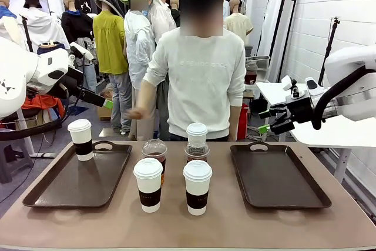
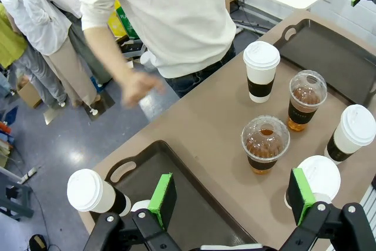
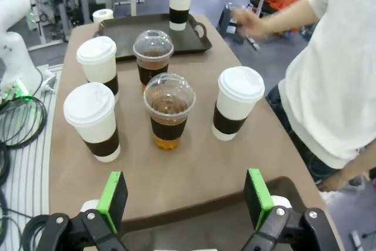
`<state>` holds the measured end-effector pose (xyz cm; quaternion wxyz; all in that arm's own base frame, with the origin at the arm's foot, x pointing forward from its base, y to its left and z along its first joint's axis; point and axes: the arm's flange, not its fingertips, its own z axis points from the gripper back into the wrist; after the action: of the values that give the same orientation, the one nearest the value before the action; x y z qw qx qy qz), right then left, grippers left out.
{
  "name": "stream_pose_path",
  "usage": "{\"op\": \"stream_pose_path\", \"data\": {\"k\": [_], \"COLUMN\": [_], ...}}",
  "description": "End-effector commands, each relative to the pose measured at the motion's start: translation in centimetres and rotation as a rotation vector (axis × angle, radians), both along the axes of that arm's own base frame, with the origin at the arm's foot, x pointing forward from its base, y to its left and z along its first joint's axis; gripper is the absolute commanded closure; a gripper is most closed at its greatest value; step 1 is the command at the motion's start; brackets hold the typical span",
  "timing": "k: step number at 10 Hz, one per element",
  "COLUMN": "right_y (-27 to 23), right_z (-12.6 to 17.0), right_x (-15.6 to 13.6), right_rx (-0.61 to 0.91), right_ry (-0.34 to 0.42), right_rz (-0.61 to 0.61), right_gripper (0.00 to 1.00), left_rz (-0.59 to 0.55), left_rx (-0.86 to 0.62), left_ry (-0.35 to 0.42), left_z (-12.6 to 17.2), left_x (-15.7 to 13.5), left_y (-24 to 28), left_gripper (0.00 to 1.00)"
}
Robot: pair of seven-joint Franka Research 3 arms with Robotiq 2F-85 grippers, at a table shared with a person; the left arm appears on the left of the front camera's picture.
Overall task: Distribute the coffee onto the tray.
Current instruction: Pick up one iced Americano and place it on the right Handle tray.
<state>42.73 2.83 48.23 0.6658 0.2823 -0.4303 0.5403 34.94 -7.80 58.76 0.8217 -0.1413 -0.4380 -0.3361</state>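
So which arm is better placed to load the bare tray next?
Right, probably: the right gripper, open, hangs by the bare tray, with a paper cup close by. The left gripper is over the other tray.

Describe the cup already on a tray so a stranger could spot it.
Find the left tray of the two on the table. At its far left corner stands a lidded paper cup. It alone sits on a tray; the other five cups cluster between the trays.

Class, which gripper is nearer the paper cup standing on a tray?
Left. The left gripper hangs close above the paper cup; the right gripper hangs above the other tray, across the table.
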Motion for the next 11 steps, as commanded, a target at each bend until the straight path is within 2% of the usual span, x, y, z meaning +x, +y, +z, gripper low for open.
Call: {"op": "stream_pose_path", "data": {"k": [1, 3, 4, 5, 9, 11], "right_y": [0.0, 0.0, -0.1, 0.2, -0.5, -1.0], "right_z": [0.1, 0.1, 0.2, 0.1, -3.1, -5.2], "right_x": [-0.5, -0.5, -0.5, 0.3, 3.2, 3.9], "right_rx": [0.018, 0.018, -0.002, 0.017, 0.149, 0.185], "right_ry": [-0.015, -0.015, 0.011, 0.004, 0.051, 0.041], "right_rz": [0.031, 0.031, 0.014, 0.084, 0.183, 0.173], "right_gripper": [0.00, 0.00, 0.00, 0.00, 0.00, 0.00], "left_rz": [-0.008, -0.008, -0.008, -0.008, -0.008, -0.008], "left_rx": [-0.007, -0.007, -0.007, -0.007, -0.007, -0.007], "left_ry": [0.006, 0.006, 0.006, 0.006, 0.006, 0.006], "left_z": [0.0, 0.0, 0.0, 0.0, 0.0, 0.0], "left_x": [-0.1, -0.1, -0.1, -0.1, -0.1, -0.1], "left_y": [0.0, 0.0, 0.0, 0.0, 0.0, 0.0], "left_gripper": [0.00, 0.00, 0.00, 0.00, 0.00, 0.00]}}
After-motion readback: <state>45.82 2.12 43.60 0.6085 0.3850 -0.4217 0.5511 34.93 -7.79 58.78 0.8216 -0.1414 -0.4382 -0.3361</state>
